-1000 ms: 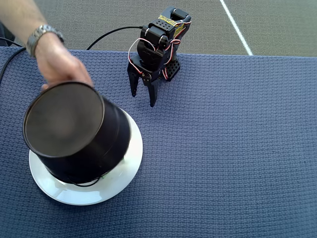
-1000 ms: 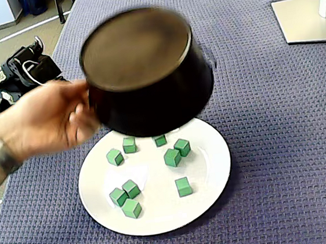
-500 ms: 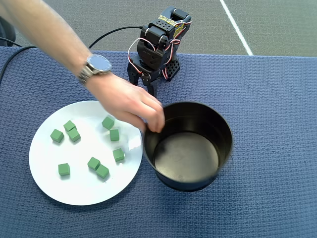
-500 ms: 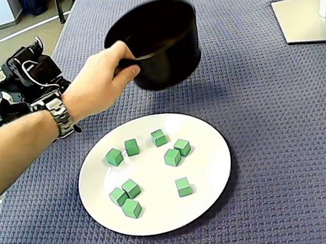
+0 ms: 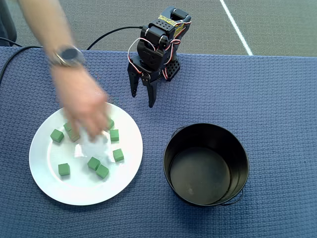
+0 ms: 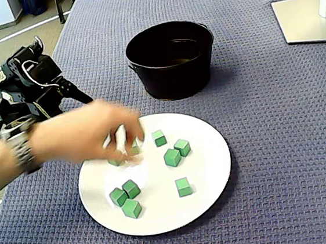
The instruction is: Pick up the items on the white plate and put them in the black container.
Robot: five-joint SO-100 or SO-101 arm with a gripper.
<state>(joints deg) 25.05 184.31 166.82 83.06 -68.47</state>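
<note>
Half a second ago a person's hand (image 5: pixel 84 106) held the pot (image 5: pixel 206 163) in the air; now you see the pot standing empty on the desk (image 5: pixel 277 99), right of the plate (image 5: pixel 79 191), and the hand blurring over the cubes (image 5: pixel 102 171). Nothing is done: about eight small bright green cubes lie scattered on the glossy white plate. Your arm sits folded at the far edge, jaws (image 5: pixel 142 98) slightly apart and empty.

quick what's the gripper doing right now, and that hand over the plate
Gripper: open, holding nothing, parked at the table's back edge.
Person's hand: blurred over the white plate among the green cubes; whether it grips one cannot be told.
</note>
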